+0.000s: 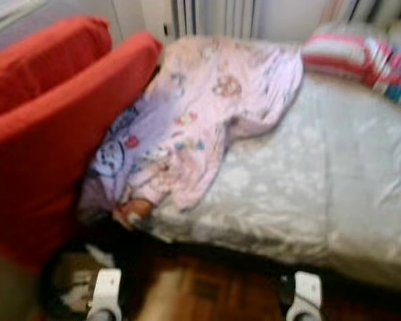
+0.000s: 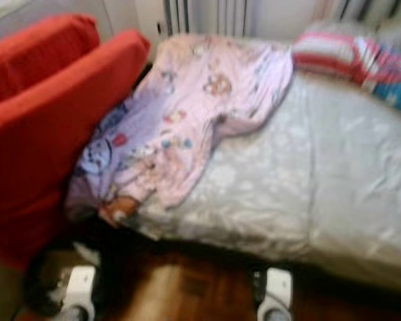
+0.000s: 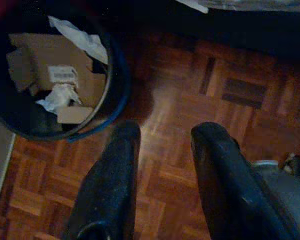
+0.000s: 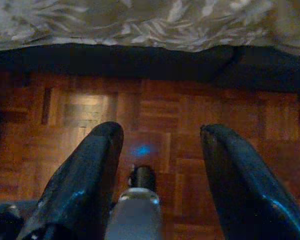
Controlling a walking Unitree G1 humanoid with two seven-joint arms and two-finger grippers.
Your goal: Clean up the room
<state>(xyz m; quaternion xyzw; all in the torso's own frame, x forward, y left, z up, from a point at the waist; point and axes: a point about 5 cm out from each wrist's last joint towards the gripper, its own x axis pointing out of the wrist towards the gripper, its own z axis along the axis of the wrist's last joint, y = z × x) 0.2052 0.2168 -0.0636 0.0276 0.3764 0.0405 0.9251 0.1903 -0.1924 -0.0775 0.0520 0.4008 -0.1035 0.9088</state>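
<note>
Bed (image 1: 334, 194) ahead, beyond both sets of fingers, draped in a pale grey patterned cover whose hem hangs above the dark gap under the frame. Red sofa (image 1: 47, 134) pressed against the bed's left side, above the left gripper's spot. Pink printed blanket (image 1: 207, 114) crumpled over the bed's left half, spilling down between sofa and mattress, lilac cloth with cartoon prints bunched beneath it. Striped pillow (image 1: 361, 57) at the far right end of the bed, blurred. Wooden parquet floor (image 3: 200, 100) below both arms. Round dark bin (image 3: 55, 75) with a blue rim standing on the floor just beyond the left gripper (image 3: 162, 137), to its outer side, holding cardboard pieces and crumpled white paper. Left gripper hanging low over the parquet, fingers spread with bare floor between them, holding nothing. Right gripper (image 4: 160, 140) likewise hanging over the floor close to the bed's edge, fingers spread wide and empty.
</note>
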